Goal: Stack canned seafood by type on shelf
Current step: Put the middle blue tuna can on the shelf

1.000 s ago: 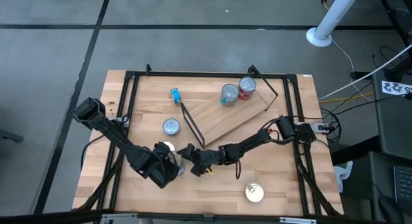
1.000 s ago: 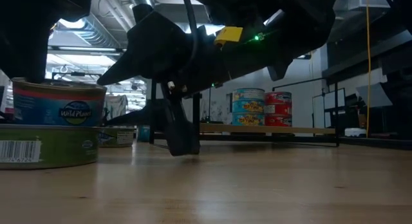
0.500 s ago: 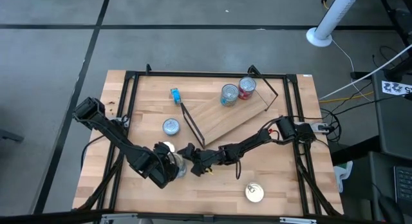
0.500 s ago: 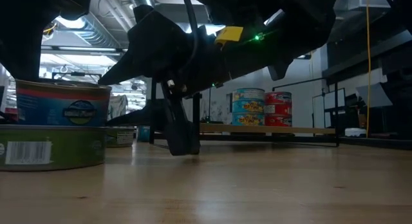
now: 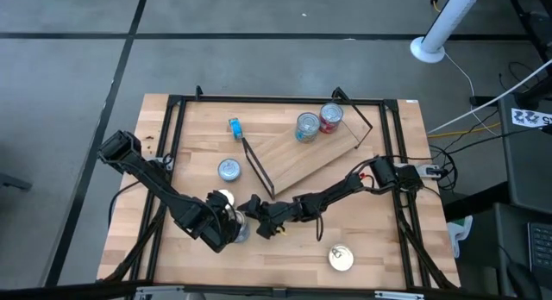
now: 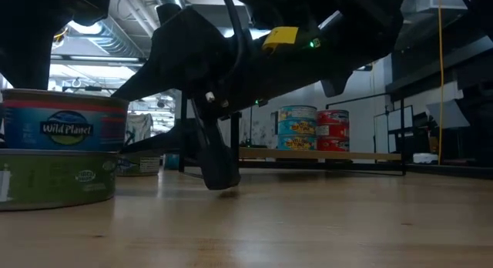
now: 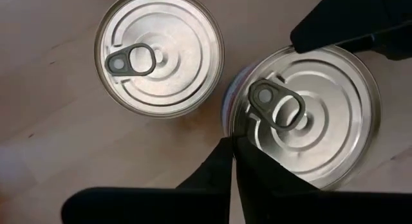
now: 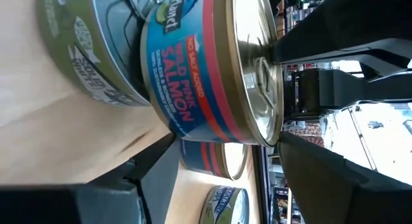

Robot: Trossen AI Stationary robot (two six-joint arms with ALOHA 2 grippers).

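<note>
Canned seafood is only partly sorted, judging by the layout: a blue stack (image 5: 307,126) and a red stack (image 5: 330,117) stand side by side on the shelf (image 5: 302,158), which lies angled across the tabletop (image 5: 379,257) toward 1 o'clock. Loose tins remain: a blue salmon tin (image 6: 65,120) on a green tin (image 6: 55,179), one silver-lidded tin (image 5: 228,169) at 10 o'clock, a small blue tin on edge (image 5: 234,125) at 11 o'clock, and one tin (image 5: 341,259) at 5 o'clock.

Left gripper (image 7: 293,95): jaws shut together just over the rim of the top tin of the two-high pile, in the left wrist view. Beside it sits another tin (image 7: 159,53), just apart. This pile lies at 7 o'clock from the tabletop centre.

Right gripper (image 5: 251,204): jaws spread, holding nothing, tips low to the tabletop and just beside the same pile. In the right wrist view the salmon tin fills the space ahead of the fingers. Most tins still await placement on the shelf.
</note>
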